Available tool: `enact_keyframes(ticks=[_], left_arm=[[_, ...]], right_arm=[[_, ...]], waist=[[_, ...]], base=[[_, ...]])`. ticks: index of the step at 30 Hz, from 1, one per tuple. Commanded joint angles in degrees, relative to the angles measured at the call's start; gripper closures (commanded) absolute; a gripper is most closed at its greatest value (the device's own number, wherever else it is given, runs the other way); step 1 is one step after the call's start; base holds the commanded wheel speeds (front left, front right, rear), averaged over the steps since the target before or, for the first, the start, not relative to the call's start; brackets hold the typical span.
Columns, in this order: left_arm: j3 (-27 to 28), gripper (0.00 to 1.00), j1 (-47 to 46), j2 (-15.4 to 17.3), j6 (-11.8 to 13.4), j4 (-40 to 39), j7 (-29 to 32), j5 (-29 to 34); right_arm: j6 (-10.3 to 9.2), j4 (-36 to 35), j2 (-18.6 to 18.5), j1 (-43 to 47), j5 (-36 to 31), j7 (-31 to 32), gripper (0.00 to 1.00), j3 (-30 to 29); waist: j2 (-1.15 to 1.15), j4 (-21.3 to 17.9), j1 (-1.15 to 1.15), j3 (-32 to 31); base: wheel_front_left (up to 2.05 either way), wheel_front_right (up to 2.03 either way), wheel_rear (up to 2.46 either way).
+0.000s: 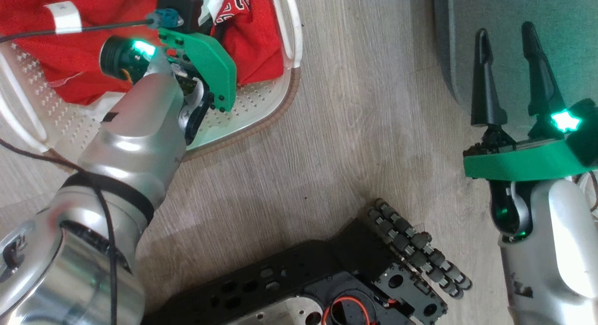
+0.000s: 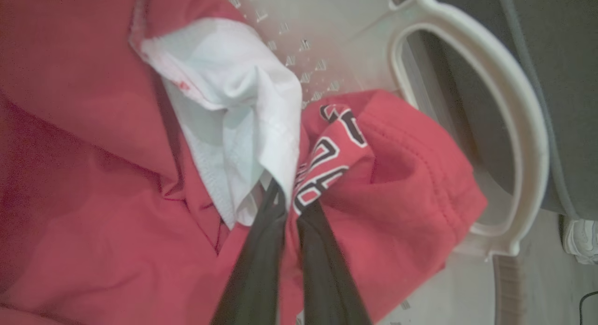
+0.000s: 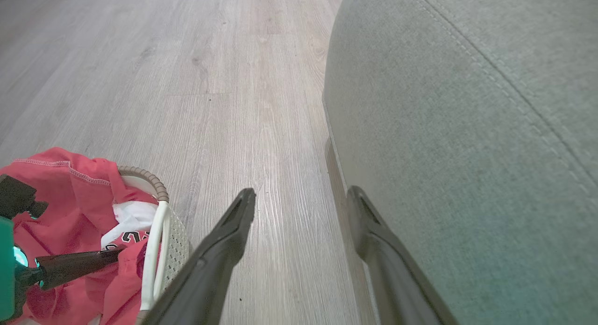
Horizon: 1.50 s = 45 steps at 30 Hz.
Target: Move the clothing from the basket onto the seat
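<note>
Now our left gripper [image 2: 287, 199] is clamped on a fold of the clothing [image 2: 93, 175], which lies in the basket [image 2: 514, 105]; we should lift it well clear before swinging across to the seat [image 3: 467, 129]. Our right gripper [image 3: 301, 194] hangs open.

The clothing [image 2: 93, 222] is matt cloth — basket [image 1: 257, 105] smooth plastic, seat [image 3: 467, 152] coarse fabric.

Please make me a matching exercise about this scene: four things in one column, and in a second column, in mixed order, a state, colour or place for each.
Column one:
1. left hand
2. right hand
3. clothing
4. seat

Column two:
A. open, holding nothing
B. lying in the basket
C. shut on red fabric
D. grey-green upholstery

Pairs: 1-C, 2-A, 3-B, 4-D
</note>
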Motion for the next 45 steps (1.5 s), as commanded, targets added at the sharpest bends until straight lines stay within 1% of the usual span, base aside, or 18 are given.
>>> enact_keyframes(ticks=[1,3,5,8,11,12,13,16,19,21,24,28,33,37,42,45], left_arm=[[0.7,1.0,-0.25,-0.16,-0.35,-1.16,-1.12,-0.72],[1.95,1.0,-0.89,-0.16,-0.61,-1.21,-2.02,-1.47],[3.62,1.0,-0.99,-0.06,-1.1,-2.09,-2.54,-1.88],[8.52,1.0,0.65,1.62,-1.07,-8.83,-2.65,-0.63],[14.11,1.0,6.8,3.44,-0.98,-17.12,-2.67,2.17],[17.31,1.0,12.08,4.22,-1.12,-22.11,-2.67,4.01],[17.31,1.0,12.08,4.22,-1.12,-22.11,-2.67,4.01],[21.03,1.0,20.11,4.44,-1.66,-28.54,-2.68,5.58],[23.48,1.0,27.12,4.11,-2.24,-34.1,-2.68,5.92],[25.0,1.0,30.99,4.18,-2.13,-37.93,-2.68,6.33],[27.24,1.0,36.19,4.79,-0.96,-43.86,-2.68,6.9],[28.28,1.0,41.77,6.41,1.26,-50.42,-2.65,7.44],[28.84,1.0,46.81,8.51,3.78,-59.05,-0.97,6.91],[29.89,1.0,49.52,10.48,6.41,-65.31,0.58,6.97],[31.66,1.0,52.26,12.68,9.06,-70.13,2.44,6.4],[33.0,1.0,53.9,13.73,10.07,-71.61,3.19,5.41]], right_arm=[[-0.02,-1.16,-0.27,1.57,0.02,-0.36,0.0,0.77],[-0.02,-0.97,-0.27,0.56,0.22,-0.36,0.0,0.89],[-0.02,-0.61,-0.27,-0.09,-0.21,-0.36,0.0,0.14],[-0.02,-0.13,-0.27,0.06,-1.67,-0.36,0.0,-1.45],[-0.02,0.55,-0.45,0.9,-3.33,-0.36,0.0,-2.85],[-0.02,1.07,-0.99,1.71,-3.91,-0.36,0.0,-3.5],[-0.02,1.07,-0.99,1.71,-3.91,-0.36,0.0,-3.5],[-0.02,1.91,-1.97,3.24,-4.28,-0.36,0.0,-4.28],[-0.02,2.96,-2.78,5.0,-4.45,-0.36,0.0,-4.91],[-0.02,3.59,-3.08,6.18,-4.54,-0.36,0.0,-5.18],[-0.02,4.25,-3.14,7.59,-4.53,-0.36,0.0,-5.12],[-0.02,4.99,-3.14,9.29,-4.54,-0.36,0.0,-5.02],[-0.02,5.95,-3.27,11.27,-4.6,-0.36,0.0,-5.08],[-0.02,6.39,-3.16,12.61,-4.68,-0.36,0.0,-4.95],[-0.02,7.16,-2.84,14.01,-4.66,-0.36,0.0,-4.28],[-0.02,7.65,-2.79,14.92,-4.66,-0.36,0.0,-4.15]], waist=[[0.0,0.22,0.0,-0.28],[0.0,0.62,0.0,-0.71],[0.0,2.33,0.0,-2.32],[0.0,5.94,0.0,-6.0],[0.0,9.65,0.0,-10.9],[0.0,12.0,0.0,-14.57],[0.0,12.0,0.0,-14.57],[0.0,15.28,0.0,-19.82],[0.0,18.26,0.0,-24.76],[0.0,19.8,0.0,-27.91],[0.0,21.16,0.0,-31.95],[0.0,22.21,0.0,-36.59],[0.0,22.78,0.0,-41.32],[0.0,22.81,0.0,-44.1],[0.0,22.49,0.0,-47.51],[0.0,22.17,0.0,-49.6]], base=[[0.0,0.0,0.0],[0.0,0.0,0.0],[0.0,0.0,0.0],[0.0,0.0,0.0],[0.0,0.0,0.0],[0.0,0.0,0.0],[0.0,0.0,0.0],[0.0,0.0,0.0],[0.0,0.0,0.0],[0.0,0.0,0.0],[0.0,0.0,0.0],[0.0,0.0,0.0],[0.0,0.0,0.0],[0.0,0.0,0.0],[0.0,0.0,0.0],[0.0,0.0,0.0]])
